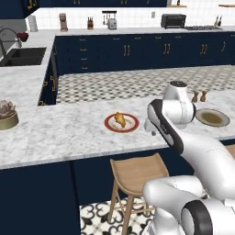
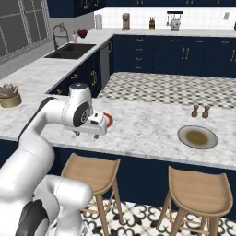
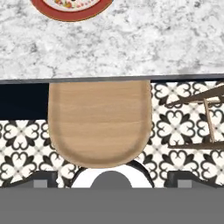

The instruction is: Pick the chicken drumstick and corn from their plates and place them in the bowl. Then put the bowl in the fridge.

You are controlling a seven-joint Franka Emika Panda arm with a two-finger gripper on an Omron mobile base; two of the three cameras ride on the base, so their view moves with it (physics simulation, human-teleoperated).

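Red plate cut off at hand view's top, near counter edge. Gripper tips barely visible, spread wide, holding nothing, above stool.

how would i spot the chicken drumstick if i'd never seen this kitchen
Find the long marble counter with wooden stools tucked under it. Near its middle lies a white plate with a red rim; the chicken drumstick is the small golden-brown lump on it. The other plate, further right, is grey with a brownish centre and no meat.
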